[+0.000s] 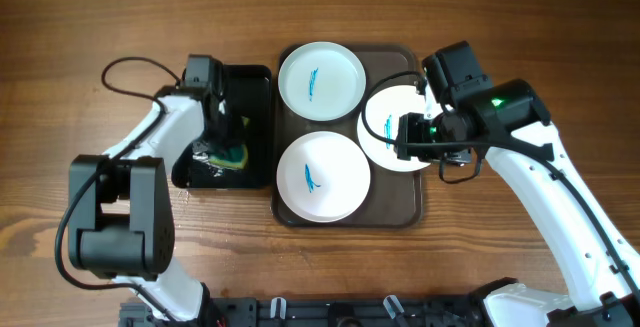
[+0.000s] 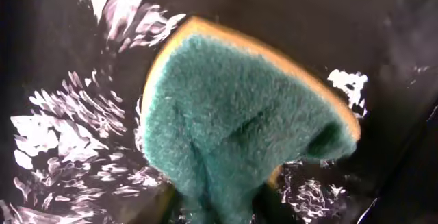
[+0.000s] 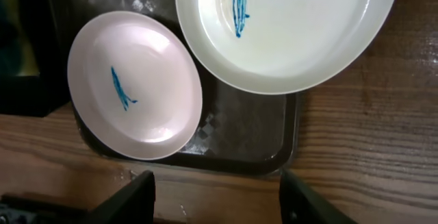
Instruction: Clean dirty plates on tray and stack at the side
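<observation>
Overhead, three round white shallow plates [image 1: 320,77] lie on the large dark brown textured tray [image 1: 400,212]. The tray's long axis runs away from the robot, the plates' blue streaks lie roughly along it, and one plate overhangs the right edge. In the left wrist view, the left end effector [image 1: 224,145] is clenched on a green-and-yellow sponge [image 2: 239,114] in a glossy black tray [image 1: 255,77]. In the right wrist view, the right end effector [image 3: 217,196] is released and empty over the right-hand plate.

Green, yellow-backed sponge [image 2: 246,121], creased, over glossy black tray [image 2: 41,66].
</observation>
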Tool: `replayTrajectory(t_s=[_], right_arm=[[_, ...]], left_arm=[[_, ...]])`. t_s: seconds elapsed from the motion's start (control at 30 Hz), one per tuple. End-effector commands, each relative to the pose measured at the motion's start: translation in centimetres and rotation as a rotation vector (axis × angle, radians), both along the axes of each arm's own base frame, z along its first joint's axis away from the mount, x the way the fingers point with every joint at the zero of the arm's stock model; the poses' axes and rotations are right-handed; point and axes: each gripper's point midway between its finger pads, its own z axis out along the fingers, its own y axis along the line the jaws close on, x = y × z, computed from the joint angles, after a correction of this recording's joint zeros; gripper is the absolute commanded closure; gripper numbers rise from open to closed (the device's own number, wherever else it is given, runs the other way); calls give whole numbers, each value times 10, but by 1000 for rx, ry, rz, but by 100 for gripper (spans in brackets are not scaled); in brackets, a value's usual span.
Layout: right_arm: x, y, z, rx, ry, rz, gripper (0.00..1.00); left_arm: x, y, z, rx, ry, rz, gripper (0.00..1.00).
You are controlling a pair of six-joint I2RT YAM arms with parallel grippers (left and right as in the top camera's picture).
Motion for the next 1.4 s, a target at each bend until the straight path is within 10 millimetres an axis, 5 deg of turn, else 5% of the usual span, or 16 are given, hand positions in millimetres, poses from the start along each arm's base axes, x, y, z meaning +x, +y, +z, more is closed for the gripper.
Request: replayTrajectory(t_s=[0.0, 0.1, 0.3, 0.4, 0.53, 0.73, 0.93, 1.03, 1.23, 1.37], right_arm=[[-1, -1, -12, -26, 46, 3, 41], [-1, 17, -18, 44, 65, 124, 41], [5, 26, -48, 45, 145, 155, 56], [-1, 36, -77, 30, 185, 190, 57], [-9, 55, -120, 31, 166, 259, 62], [5, 58, -150, -7, 48, 226, 67], [6, 52, -170, -39, 34, 205, 70], [13, 55, -174, -30, 17, 196, 89], [27, 22, -176, -130, 16, -69, 96], [25, 10, -177, -136, 50, -150, 96]], left_arm=[[-17, 3, -10, 17, 45, -3, 96], [-3, 2, 21, 15, 19, -3, 96], [23, -7, 118, -29, -93, -10, 96], [23, -15, 166, -84, -165, -23, 96], [11, -22, 202, -130, -234, -37, 96], [-13, -31, 202, -162, -162, -59, 96], [-10, -44, 203, -166, -179, -96, 96], [-9, -48, 203, -168, -184, -109, 96], [-13, -71, 195, -176, -153, -150, 96], [-14, -104, 165, -188, -75, -166, 96]])
